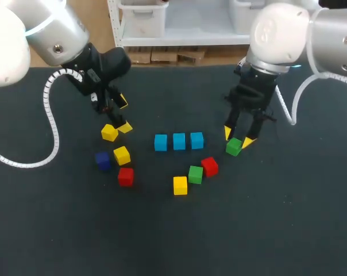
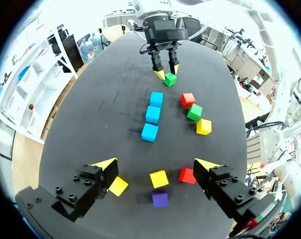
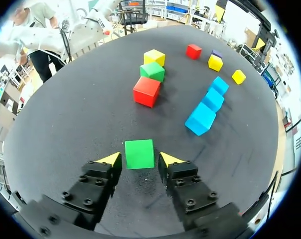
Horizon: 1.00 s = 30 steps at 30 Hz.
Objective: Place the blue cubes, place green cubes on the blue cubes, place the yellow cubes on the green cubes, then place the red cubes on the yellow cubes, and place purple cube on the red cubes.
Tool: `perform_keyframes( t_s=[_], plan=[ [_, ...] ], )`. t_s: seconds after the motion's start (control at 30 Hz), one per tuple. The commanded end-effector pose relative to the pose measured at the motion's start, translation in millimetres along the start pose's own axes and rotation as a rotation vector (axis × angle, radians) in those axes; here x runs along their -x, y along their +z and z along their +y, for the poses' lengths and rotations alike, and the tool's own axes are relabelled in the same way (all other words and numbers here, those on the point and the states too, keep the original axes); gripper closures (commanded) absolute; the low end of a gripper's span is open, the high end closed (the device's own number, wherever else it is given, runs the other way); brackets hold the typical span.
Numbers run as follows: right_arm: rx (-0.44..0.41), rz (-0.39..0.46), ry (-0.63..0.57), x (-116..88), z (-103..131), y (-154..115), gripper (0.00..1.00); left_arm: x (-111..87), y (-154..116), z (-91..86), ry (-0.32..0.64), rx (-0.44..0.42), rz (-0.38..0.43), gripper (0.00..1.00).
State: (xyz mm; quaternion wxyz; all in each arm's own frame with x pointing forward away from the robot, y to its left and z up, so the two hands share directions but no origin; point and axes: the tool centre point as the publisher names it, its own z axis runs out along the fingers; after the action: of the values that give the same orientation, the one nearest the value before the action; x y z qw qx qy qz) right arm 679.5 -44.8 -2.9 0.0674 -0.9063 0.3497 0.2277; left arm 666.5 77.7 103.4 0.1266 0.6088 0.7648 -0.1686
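Between the 3 blue cubes (image 1: 178,141) and the right edge of the table (image 1: 288,218), seeing right gripper (image 1: 238,138) open astride green cube (image 1: 234,147), unclamped; risk of off-centre close twisting it, then crooked landing on blue.

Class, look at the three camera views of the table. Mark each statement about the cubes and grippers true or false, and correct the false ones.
1. Three blue cubes lie in one row. True.
2. A green cube is stacked on a blue one. False: nothing is stacked. One green cube lies on the table beside a red cube, and the other is at the right gripper.
3. A green cube sits between the right gripper's open fingers. True.
4. The left gripper holds the purple cube. False: the left gripper is open and empty. The purple cube lies on the table.
5. A second red cube lies near the purple cube. True.
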Motion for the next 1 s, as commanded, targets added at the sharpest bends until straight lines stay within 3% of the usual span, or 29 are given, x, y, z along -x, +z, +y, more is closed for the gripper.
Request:
perform_keyframes(
  t_s=[0.03, 0.13, 0.2, 0.5, 0.7, 1.0],
  plan=[
    [0.004, -0.007, -0.008, -0.7, -2.5, 1.2, 0.60, -0.7, 0.3, 0.5, 0.002, 0.000, -0.003, 0.00],
    [0.004, -0.011, -0.009, 0.0, -2.4, 2.4, 0.75, -0.7, 0.3, 0.5, 0.002, 0.000, -0.003, 0.00],
    [0.004, -0.015, -0.009, 0.4, -2.1, 3.1, 1.00, -0.7, 0.3, 0.5, 0.002, 0.000, -0.003, 0.00],
    [-0.015, -0.022, 0.047, 6.0, 5.2, -9.3, 1.00, -0.7, 0.3, 0.5, 0.002, 0.000, -0.003, 0.00],
    [-0.028, 0.038, 0.261, 15.9, 0.8, -34.9, 1.00, -0.7, 0.3, 0.5, 0.002, 0.000, -0.003, 0.00],
    [-0.133, 0.036, 0.445, 31.9, -11.9, -54.2, 1.00, -0.7, 0.3, 0.5, 0.002, 0.000, -0.003, 0.00]
  ],
)
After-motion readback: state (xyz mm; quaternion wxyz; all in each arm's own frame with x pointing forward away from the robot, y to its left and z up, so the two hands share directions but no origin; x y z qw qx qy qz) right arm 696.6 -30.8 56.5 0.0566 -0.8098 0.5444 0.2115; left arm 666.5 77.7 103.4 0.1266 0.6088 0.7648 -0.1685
